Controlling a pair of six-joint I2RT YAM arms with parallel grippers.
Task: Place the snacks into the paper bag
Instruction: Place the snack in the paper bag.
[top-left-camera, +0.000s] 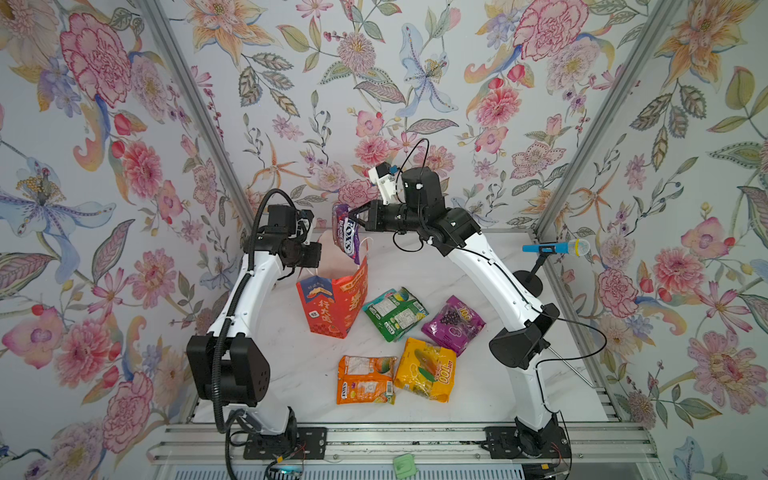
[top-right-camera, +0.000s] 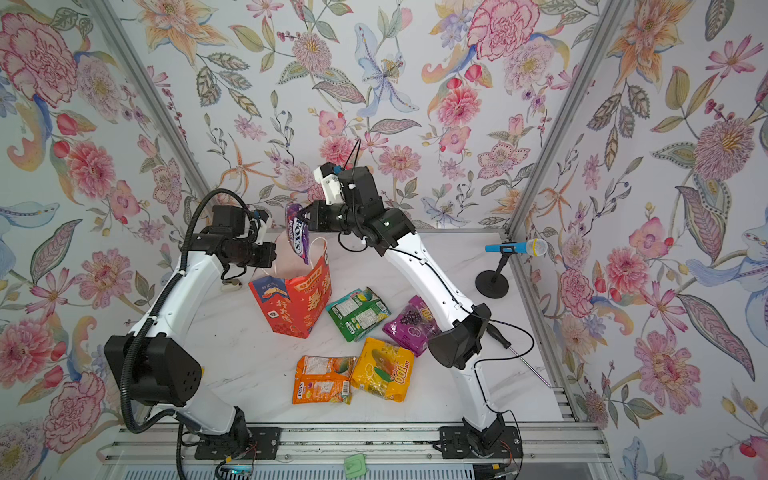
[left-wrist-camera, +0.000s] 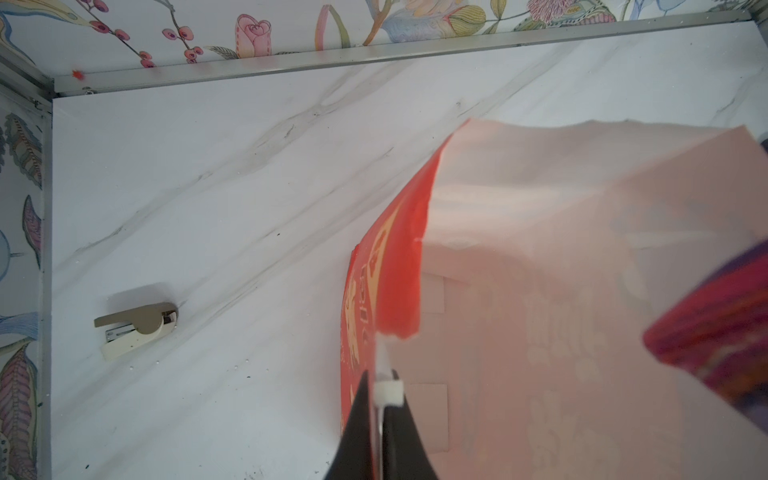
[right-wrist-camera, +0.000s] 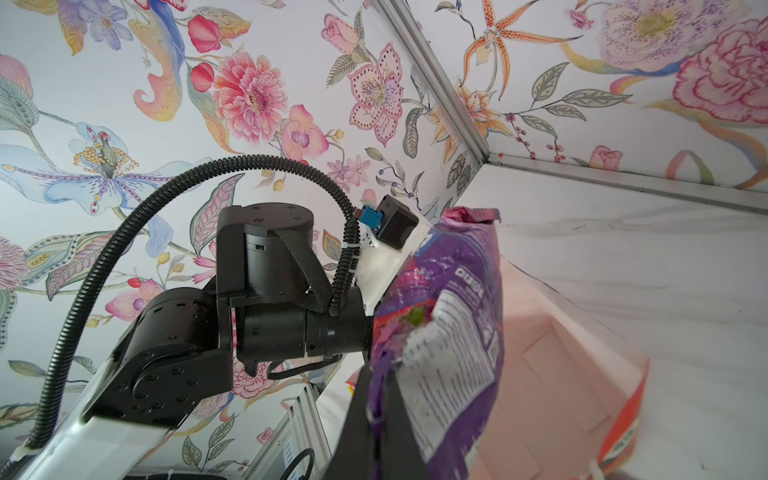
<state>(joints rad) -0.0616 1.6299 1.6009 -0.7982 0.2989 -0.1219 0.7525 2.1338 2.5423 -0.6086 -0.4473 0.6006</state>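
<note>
The right gripper (top-left-camera: 353, 214) has its fingers pinched tight on the top edge of a purple-and-pink packet (top-left-camera: 347, 237), which hangs down from the fingertips, its lower end dipping into the open mouth of the paper bag (top-left-camera: 332, 307) directly beneath. The left gripper (left-wrist-camera: 380, 399), facing it across that mouth, is closed hard on the bag's near rim, where a bit of white shows between its fingers. The bag stands upright on the table (top-left-camera: 303, 374). Below the right gripper, back toward its arm's base, lie a green packet (top-left-camera: 395, 313), a grape-purple packet (top-left-camera: 454, 324), a yellow packet (top-left-camera: 426, 370) and an orange packet (top-left-camera: 365, 380).
</note>
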